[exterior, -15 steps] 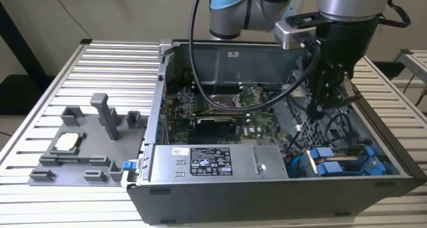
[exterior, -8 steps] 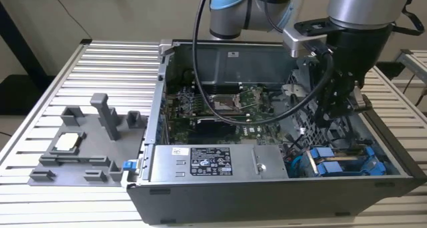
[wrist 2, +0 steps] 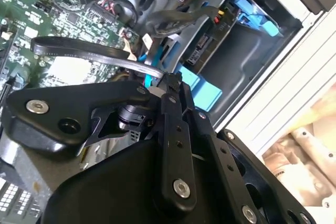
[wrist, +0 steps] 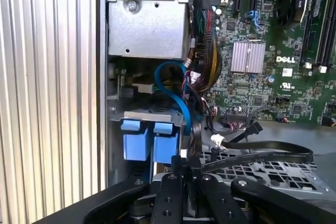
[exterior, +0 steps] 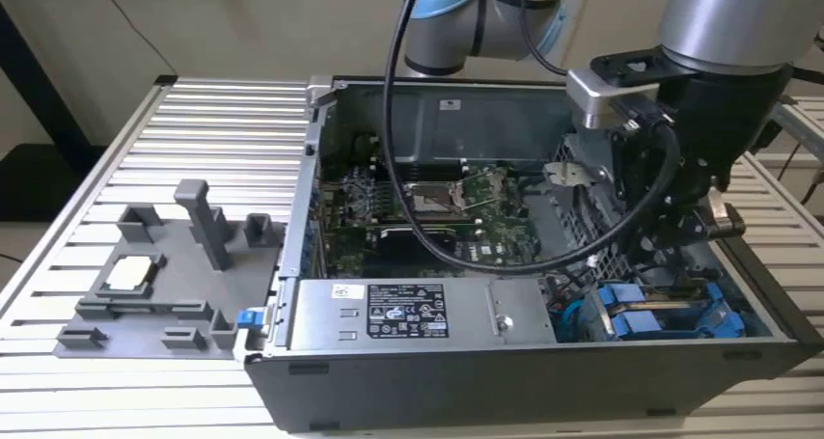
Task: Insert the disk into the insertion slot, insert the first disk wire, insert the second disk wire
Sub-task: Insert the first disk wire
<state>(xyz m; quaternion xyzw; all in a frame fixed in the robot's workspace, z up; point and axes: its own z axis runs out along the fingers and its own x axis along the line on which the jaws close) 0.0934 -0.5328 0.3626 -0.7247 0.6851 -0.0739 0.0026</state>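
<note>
Gripper (wrist: 185, 174) fingers are pinching a black wire (wrist: 262, 153) beside the blue-framed disk (exterior: 663, 314) sitting in the insertion slot (exterior: 747, 338); the exterior view is showing the ribbed aluminium table (exterior: 154, 169) and grey fixture (exterior: 168, 275).

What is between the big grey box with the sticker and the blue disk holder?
In the exterior view, a bundle of dark wires sits between the grey box and the blue disk holder.
</note>
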